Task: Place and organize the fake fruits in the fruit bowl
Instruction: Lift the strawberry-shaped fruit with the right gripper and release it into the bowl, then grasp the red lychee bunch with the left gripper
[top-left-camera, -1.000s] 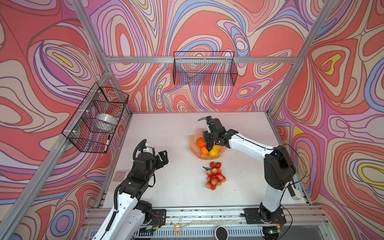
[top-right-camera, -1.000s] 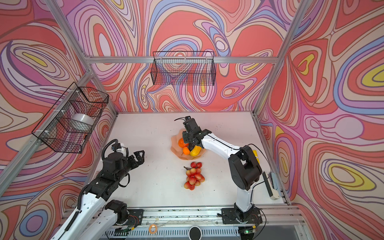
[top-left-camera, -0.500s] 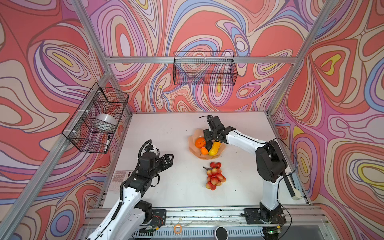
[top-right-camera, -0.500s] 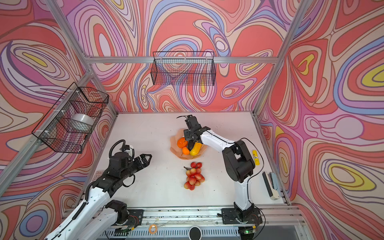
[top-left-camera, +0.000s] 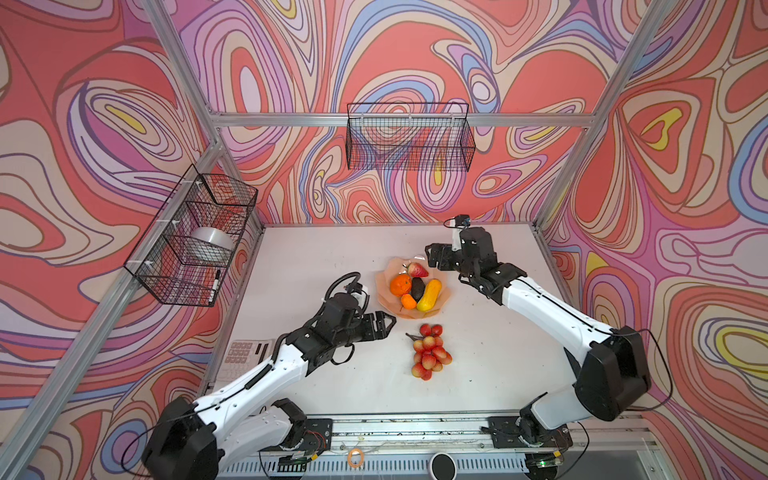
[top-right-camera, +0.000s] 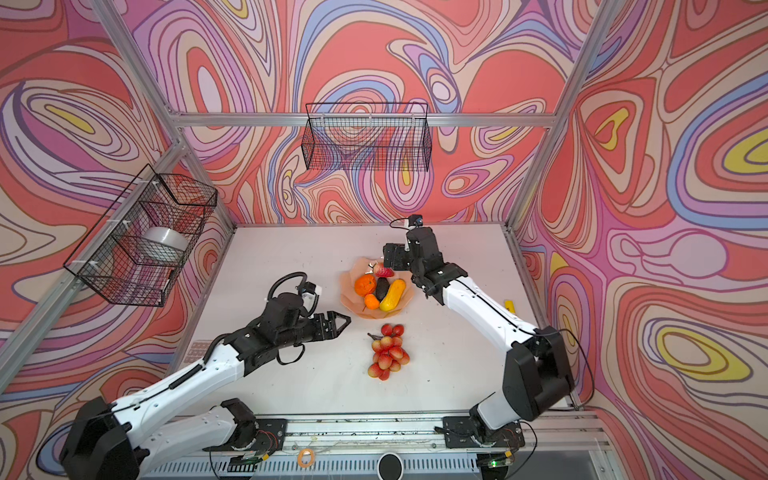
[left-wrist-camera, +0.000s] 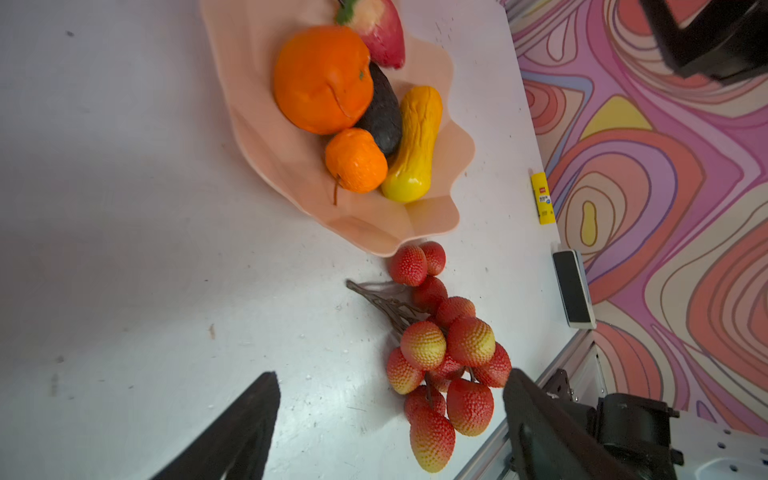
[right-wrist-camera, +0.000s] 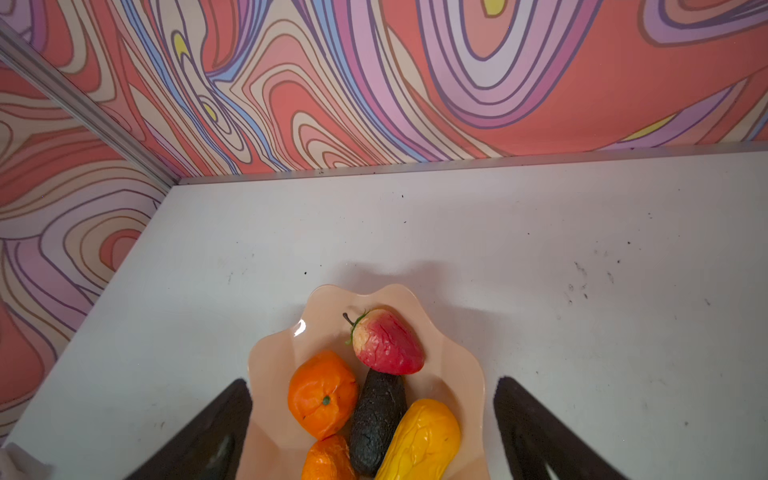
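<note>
fruit bowl (top-left-camera: 384, 297): holds two oranges (top-left-camera: 400, 285), avocado (top-left-camera: 417, 289), gourd (top-left-camera: 430, 294), strawberry (top-left-camera: 418, 270) | grapes (top-left-camera: 429, 351): on desk (top-left-camera: 316, 266) (outside fruit bowl, near it) | left hand (top-left-camera: 386, 325): near grapes, empty | right hand (top-left-camera: 434, 257): at fruit bowl's far rim

fruit bowl (left-wrist-camera: 432, 216): glossy plastic | grapes (left-wrist-camera: 449, 349): pebbled | avocado (left-wrist-camera: 382, 116): matt, rough | wire basket (top-left-camera: 409, 137): metal

Near the middle of both top views, the pale peach, scalloped fruit bowl (top-left-camera: 390, 306) held a large orange (top-left-camera: 400, 285), a small orange (top-left-camera: 409, 302), a dark avocado (top-left-camera: 417, 289), a yellow gourd-like fruit (top-left-camera: 429, 295) lying lengthwise, and a red strawberry (top-left-camera: 417, 270). The red-yellow grape bunch (top-left-camera: 429, 351) lay just below the bowl, outside it.
</note>
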